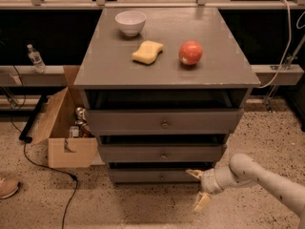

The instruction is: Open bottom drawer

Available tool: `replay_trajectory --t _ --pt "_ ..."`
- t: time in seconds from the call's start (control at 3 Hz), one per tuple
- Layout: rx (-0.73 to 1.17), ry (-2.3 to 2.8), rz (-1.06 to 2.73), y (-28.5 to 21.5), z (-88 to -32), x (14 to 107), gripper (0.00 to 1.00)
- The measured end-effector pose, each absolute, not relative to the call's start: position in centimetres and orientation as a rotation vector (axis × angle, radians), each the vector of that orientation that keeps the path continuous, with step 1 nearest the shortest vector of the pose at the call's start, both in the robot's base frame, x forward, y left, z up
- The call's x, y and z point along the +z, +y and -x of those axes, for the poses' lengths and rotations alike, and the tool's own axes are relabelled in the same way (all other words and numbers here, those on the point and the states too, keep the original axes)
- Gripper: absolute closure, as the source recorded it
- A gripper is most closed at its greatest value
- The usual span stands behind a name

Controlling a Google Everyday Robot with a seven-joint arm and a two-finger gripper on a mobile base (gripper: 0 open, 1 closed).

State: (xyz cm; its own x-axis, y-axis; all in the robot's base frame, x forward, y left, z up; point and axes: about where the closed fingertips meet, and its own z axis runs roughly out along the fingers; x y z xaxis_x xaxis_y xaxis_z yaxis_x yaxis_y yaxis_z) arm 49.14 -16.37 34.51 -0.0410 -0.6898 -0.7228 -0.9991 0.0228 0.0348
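By the floor (119, 209), wide-apart jaws hover at 3 o'clock of the bottom drawer (136, 176) knob (162, 177), probably grabbing it next.

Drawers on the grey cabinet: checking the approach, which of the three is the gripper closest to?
The bottom drawer, lowest of three: the open gripper hangs by its right end, below the middle drawer and top drawer.

1. Soft overhead light falls on the bench (109, 66) top; the apple (190, 53) throws a short, faint shadow.
2. The recesses above the drawer fronts lie in deep shadow, and the background is near black.
3. The end effector (198, 187), low right by the bottom drawer (143, 176), shows pale in dim floor light, fingers apart.
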Motion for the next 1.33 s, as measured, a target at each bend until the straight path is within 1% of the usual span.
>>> replay_trajectory --t 0.33,0.67,1.0,1.33 --pt "0.711 1.807 1.761 -16.9 -50.3 31.3 0.0" --pt "0.596 1.842 1.806 -18.9 -52.3 26.4 0.0" --pt "0.537 1.862 1.824 -20.0 -53.2 24.1 0.0" --pt "0.405 1.92 1.846 -21.1 -54.6 21.9 0.0"
